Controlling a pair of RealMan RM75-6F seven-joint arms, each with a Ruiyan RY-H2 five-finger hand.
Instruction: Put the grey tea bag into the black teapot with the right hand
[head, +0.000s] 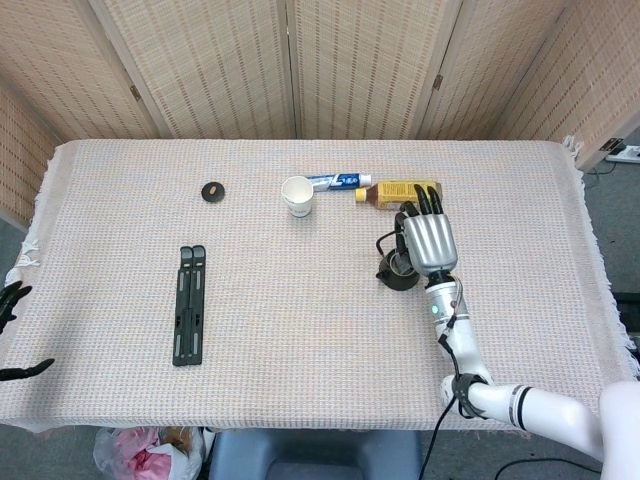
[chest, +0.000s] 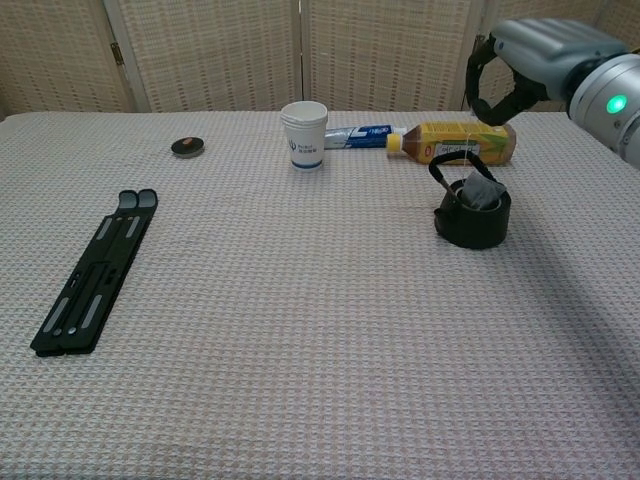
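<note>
The black teapot (chest: 472, 216) stands right of the table's middle, its handle upright. The grey tea bag (chest: 484, 194) sits in the pot's opening, its top corner just above the rim. My right hand (chest: 530, 52) hovers above and slightly behind the pot, thumb and a finger closed in a ring on the bag's thin string. In the head view the right hand (head: 428, 240) covers the right side of the teapot (head: 393, 272) and hides the bag. My left hand (head: 12, 340) is at the table's near left edge, fingers apart, holding nothing.
Behind the pot lie a yellow tea bottle (chest: 465, 141) and a toothpaste tube (chest: 358, 136), with a white paper cup (chest: 304, 134) to their left. A small black lid (chest: 187, 147) sits further left. A black folding stand (chest: 95, 270) lies at the left.
</note>
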